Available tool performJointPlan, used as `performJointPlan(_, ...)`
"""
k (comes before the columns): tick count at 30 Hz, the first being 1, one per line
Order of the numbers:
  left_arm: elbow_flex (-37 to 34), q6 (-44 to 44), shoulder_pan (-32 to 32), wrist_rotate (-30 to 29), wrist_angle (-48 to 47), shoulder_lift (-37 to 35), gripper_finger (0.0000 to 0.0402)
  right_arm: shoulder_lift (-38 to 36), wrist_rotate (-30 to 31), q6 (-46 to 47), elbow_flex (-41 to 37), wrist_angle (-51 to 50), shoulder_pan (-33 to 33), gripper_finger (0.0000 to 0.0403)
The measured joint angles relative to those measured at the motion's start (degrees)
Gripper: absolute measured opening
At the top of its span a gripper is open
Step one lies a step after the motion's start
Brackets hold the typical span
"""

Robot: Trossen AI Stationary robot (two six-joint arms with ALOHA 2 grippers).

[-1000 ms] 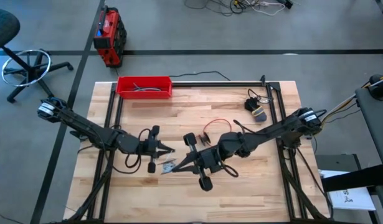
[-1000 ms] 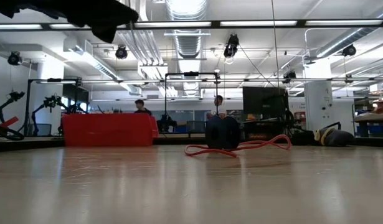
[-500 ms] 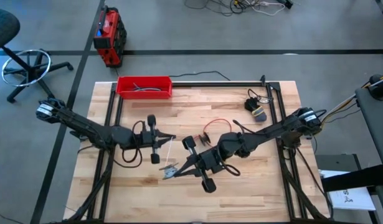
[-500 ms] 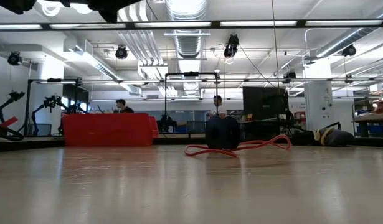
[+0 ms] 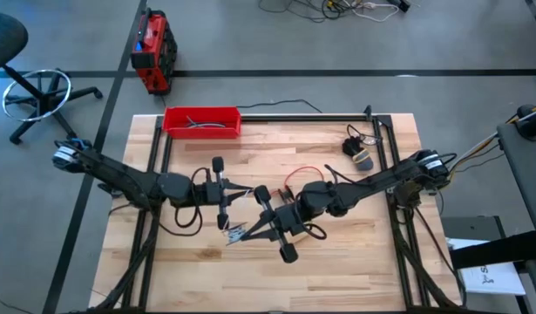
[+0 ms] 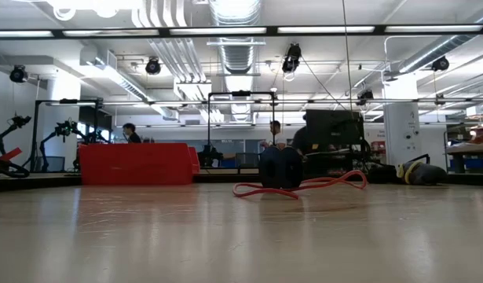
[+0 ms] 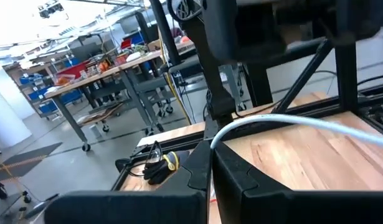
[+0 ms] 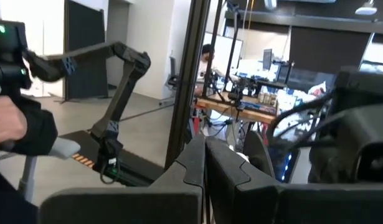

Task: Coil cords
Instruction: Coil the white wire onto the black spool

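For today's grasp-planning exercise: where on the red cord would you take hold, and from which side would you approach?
Grip the red cord at its raised loop, coming from above. It lies loose on the table beyond both grippers, and that arch probably leaves room for fingers underneath.

No text, label, brand, number or sign can be read in any view; a white sheet [image 5: 494, 277] on the floor to the right of the tabletop [image 5: 355, 262] carries dark marks, too small to make out; the red toolbox [image 5: 152, 51] on the floor at the far left shows a blue patch, but no lettering can be told.
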Motion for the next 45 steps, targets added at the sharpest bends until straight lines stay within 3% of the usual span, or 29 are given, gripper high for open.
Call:
performJointPlan(9, 5.9, 0.5, -0.1, 0.0, -7.6, 4.6, 0.0, 0.0, 0.1, -4.5, 0.3, -1.4, 0.1, 0.0)
performJointPlan(23, 5.8, -1.8, -0.4, 0.7, -4.6, 9.8, 0.0, 0.0, 0.3, -12.4, 0.7, -1.1, 0.0, 0.0)
performJointPlan(40, 5.8, 5.0, -0.6, 2.0, 3.4, 9.8, 0.0009, 0.0, -14.2, -8.7, 0.7, 2.3, 0.0, 0.0)
performJointPlan(45, 5.8, 7.0, -0.6, 2.1, 6.6, 9.8, 0.0022, 0.0, -15.2, -6.9, 0.7, 1.4, 0.0, 0.0)
